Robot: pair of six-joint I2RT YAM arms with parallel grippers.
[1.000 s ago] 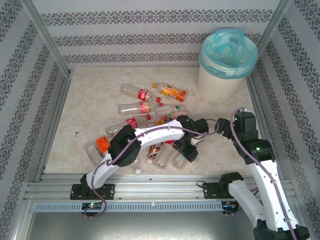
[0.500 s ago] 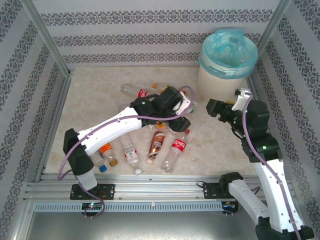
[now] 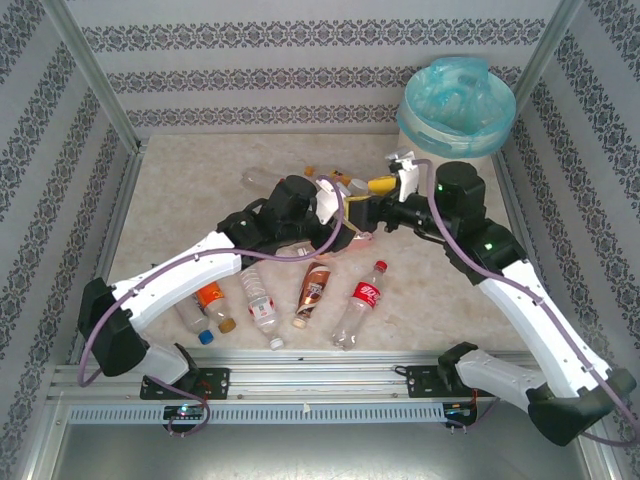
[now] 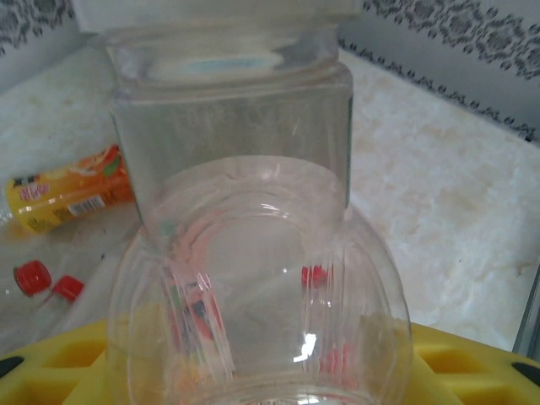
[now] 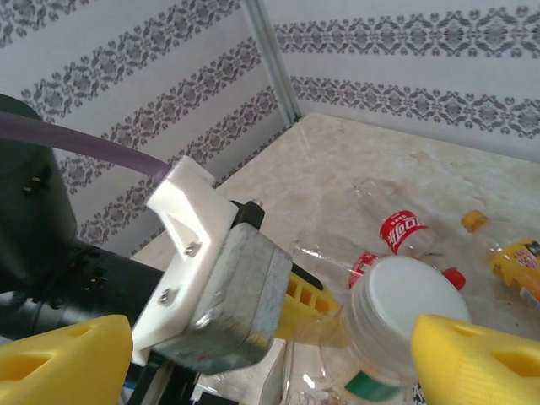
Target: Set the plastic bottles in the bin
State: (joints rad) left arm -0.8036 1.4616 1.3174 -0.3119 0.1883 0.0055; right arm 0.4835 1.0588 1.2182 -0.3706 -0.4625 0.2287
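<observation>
My left gripper [image 3: 350,218] is shut on a clear plastic bottle [image 4: 253,278], held above the middle of the table; its yellow fingers [image 4: 51,363] flank the bottle's body. That bottle has a white cap [image 5: 401,295] and a green label. My right gripper [image 3: 374,208] is open and faces the left one, its yellow fingers [image 5: 481,359] standing wide on either side of the cap and the left wrist. Several other bottles lie on the table, among them a red-label one [image 3: 358,305] and a brown-label one [image 3: 314,290]. The bin [image 3: 455,110] stands at the back right.
More bottles lie near the front left [image 3: 210,302] and at the back [image 3: 256,178], and an orange-label one [image 4: 67,187] shows beside red caps. Patterned walls and metal posts enclose the table [image 3: 440,290]. Bare tabletop lies between the bottles and the bin.
My left arm rose from the front pile to mid-table with the clear bottle. My right arm swung left from the right side until its open fingers reached the bottle's cap.
</observation>
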